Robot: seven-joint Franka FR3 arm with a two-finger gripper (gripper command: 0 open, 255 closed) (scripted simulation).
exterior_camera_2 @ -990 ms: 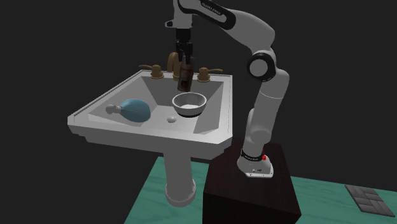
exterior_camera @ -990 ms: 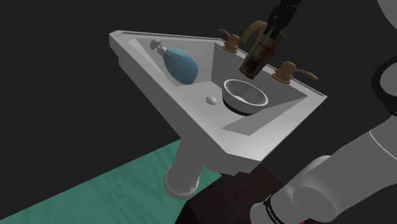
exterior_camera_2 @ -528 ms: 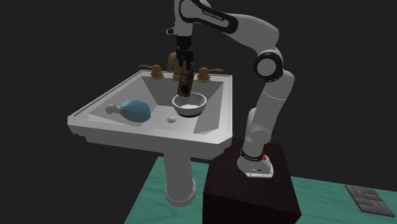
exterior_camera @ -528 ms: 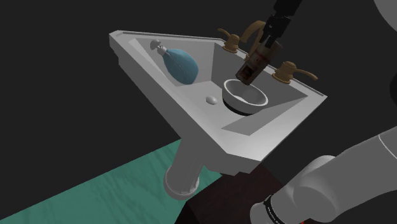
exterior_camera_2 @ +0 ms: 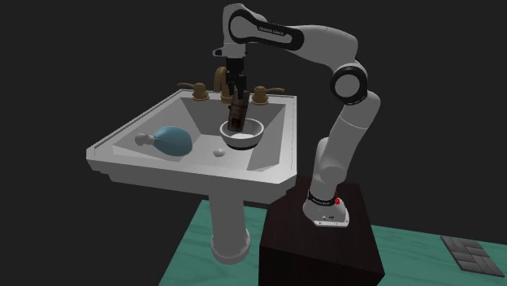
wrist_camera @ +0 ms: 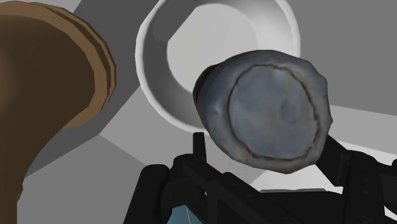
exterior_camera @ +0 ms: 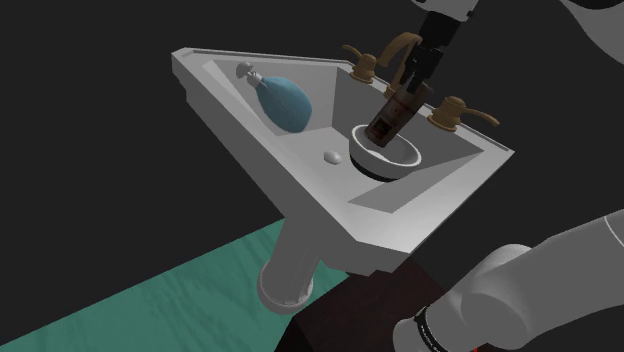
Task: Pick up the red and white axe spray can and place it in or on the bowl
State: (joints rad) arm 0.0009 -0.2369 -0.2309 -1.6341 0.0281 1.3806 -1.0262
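The spray can (exterior_camera: 389,116) looks dark reddish-brown and hangs tilted, its lower end just inside the white bowl (exterior_camera: 399,162) in the sink basin. My gripper (exterior_camera: 414,78) is shut on the can's upper part. From the second exterior view the can (exterior_camera_2: 236,114) dips into the bowl (exterior_camera_2: 248,139) under the gripper (exterior_camera_2: 237,86). In the wrist view the can's grey round top (wrist_camera: 273,111) is clasped between the black fingers (wrist_camera: 198,150), with the bowl (wrist_camera: 156,60) beyond it.
A white pedestal sink (exterior_camera: 300,170) holds everything. A brown faucet (exterior_camera: 396,45) with two brown handles (exterior_camera: 456,111) stands close behind the gripper. A blue bulb-shaped item (exterior_camera: 284,101) lies at the basin's far end. The dark stand (exterior_camera_2: 321,244) sits on teal floor.
The gripper has come down with the can, towards the shoulder view's lower left. The can's lower end went from above the bowl's rim to inside it.
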